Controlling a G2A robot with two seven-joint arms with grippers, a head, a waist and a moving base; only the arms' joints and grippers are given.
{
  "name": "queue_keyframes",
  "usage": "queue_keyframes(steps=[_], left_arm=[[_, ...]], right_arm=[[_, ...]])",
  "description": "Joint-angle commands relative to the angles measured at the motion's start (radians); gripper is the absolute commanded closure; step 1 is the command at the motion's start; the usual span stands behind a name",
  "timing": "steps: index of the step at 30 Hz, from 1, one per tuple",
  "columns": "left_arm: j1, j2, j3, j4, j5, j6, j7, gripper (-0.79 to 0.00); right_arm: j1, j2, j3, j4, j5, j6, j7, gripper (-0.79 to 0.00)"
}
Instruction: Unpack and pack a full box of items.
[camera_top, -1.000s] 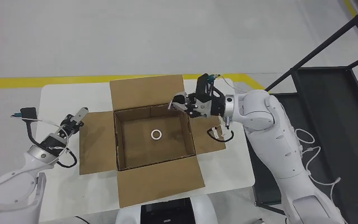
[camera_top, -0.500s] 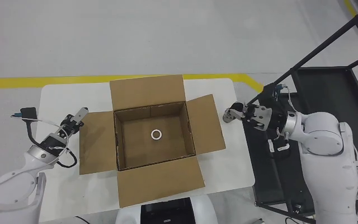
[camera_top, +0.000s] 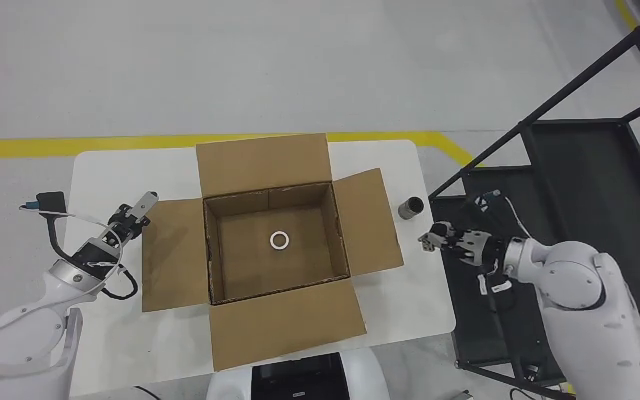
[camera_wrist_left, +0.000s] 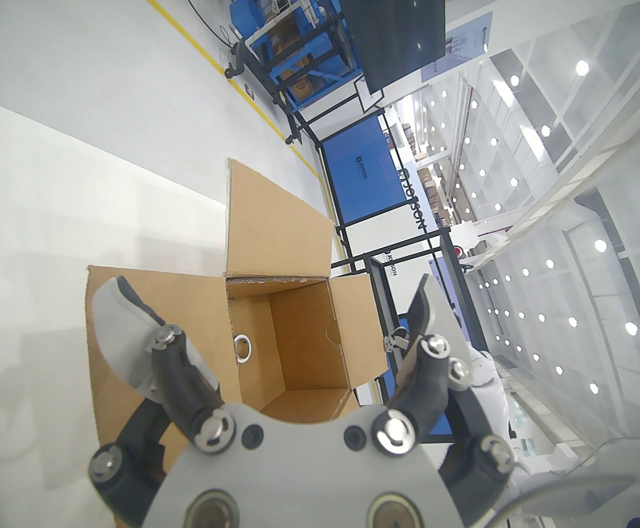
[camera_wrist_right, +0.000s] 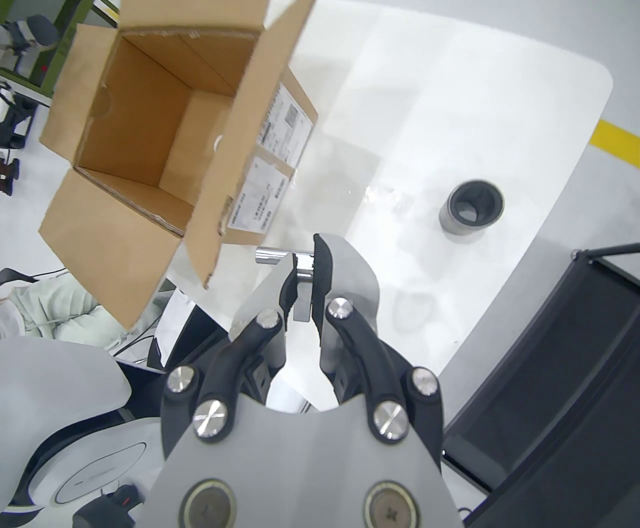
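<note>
Cardboard box (camera_top: 270, 165) sits mid-counter (camera_top: 110, 180), all four flaps folded out. Look inside: one white ring (camera_top: 280, 239) lies flat on the box floor, about centre.

At the box's 3 o'clock, just past the right flap, a hollow grey cylinder (camera_top: 411, 209) stands upright on the counter, open end up, clear of the flap.

Your right tool (camera_top: 433, 241) hangs at the cylinder's 5 o'clock, near it but apart, by the counter's right edge. Its pads are almost together with a thin slit between them, and it grips a small shiny metal part.

Your left tool (camera_top: 143, 205) sits at the box's 9 o'clock, beside the left flap, spread wide and empty.
</note>
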Motion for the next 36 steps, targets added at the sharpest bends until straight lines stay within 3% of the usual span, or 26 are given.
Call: queue_keyframes(steps=[1,14,22,34,36], left_arm=[[0.000,0.000,0.000,0.000,0.000,0.000,0.000,-0.785],[0.000,0.000,0.000,0.000,0.000,0.000,0.000,-0.785],[0.000,0.000,0.000,0.000,0.000,0.000,0.000,-0.785],[0.000,0.000,0.000,0.000,0.000,0.000,0.000,-0.785],[0.000,0.000,0.000,0.000,0.000,0.000,0.000,-0.785]], right_arm=[[-0.003,0.000,-0.024,0.031,-0.020,0.005,-0.020,0.000],[0.072,-0.004,-0.209,0.225,-0.248,0.054,-0.161,0.000],[0.203,-0.014,-0.357,0.363,-0.416,0.085,-0.237,0.000],[0.290,-0.020,-0.447,0.448,-0.588,0.178,-0.288,0.000],[0.293,-0.021,-0.457,0.455,-0.595,0.185,-0.290,-0.080]])
